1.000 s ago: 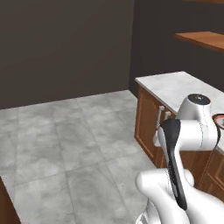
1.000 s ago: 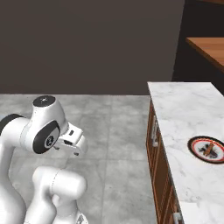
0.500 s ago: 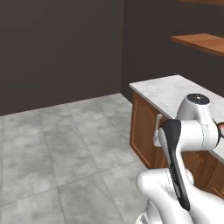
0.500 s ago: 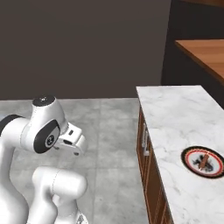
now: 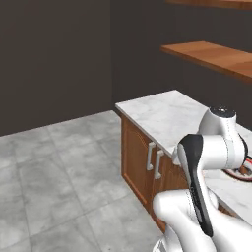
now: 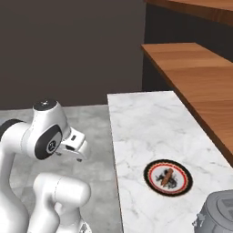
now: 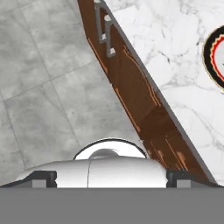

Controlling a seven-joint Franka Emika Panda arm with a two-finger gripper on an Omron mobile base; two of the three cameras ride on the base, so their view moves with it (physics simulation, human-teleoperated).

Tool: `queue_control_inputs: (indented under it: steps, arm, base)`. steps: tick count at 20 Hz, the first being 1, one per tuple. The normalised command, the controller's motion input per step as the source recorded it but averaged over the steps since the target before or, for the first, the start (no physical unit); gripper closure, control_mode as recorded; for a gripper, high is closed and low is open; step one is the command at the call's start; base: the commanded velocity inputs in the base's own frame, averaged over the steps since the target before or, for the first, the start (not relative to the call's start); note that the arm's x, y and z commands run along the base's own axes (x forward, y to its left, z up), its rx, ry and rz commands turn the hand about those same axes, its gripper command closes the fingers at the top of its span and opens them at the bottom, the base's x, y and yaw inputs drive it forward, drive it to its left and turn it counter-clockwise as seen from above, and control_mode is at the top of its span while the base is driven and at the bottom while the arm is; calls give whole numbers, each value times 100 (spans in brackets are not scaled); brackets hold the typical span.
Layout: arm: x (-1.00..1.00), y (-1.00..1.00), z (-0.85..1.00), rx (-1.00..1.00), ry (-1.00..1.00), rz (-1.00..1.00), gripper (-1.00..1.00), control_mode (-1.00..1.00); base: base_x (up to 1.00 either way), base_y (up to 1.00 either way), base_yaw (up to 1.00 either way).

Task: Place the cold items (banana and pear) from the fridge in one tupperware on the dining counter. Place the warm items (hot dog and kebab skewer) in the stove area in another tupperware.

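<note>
Tool released: fingertips stand wide apart, nothing between them. It hangs over the grey tiled floor, left of the marble bench with its brown wooden front and two pale handles. On the bench, toward its near end, a round plate with a black-and-red rim carries a small brown item; too small to identify. Dark grey pot near right. Wooden shelf above the bench.
</note>
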Motion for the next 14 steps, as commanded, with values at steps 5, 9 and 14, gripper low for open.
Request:
queue_control_inputs:
  steps: [5, 9, 14]
  arm:
    - [0, 0, 0, 0, 0, 0, -100, 100]
    - [0, 0, 0, 0, 0, 0, -100, 100]
    - [17, -32, -11, 5, 0, -12, -100, -100]
  base:
    - [49, -16, -17]
    - [35, -12, -16]
    - [23, -28, -12]
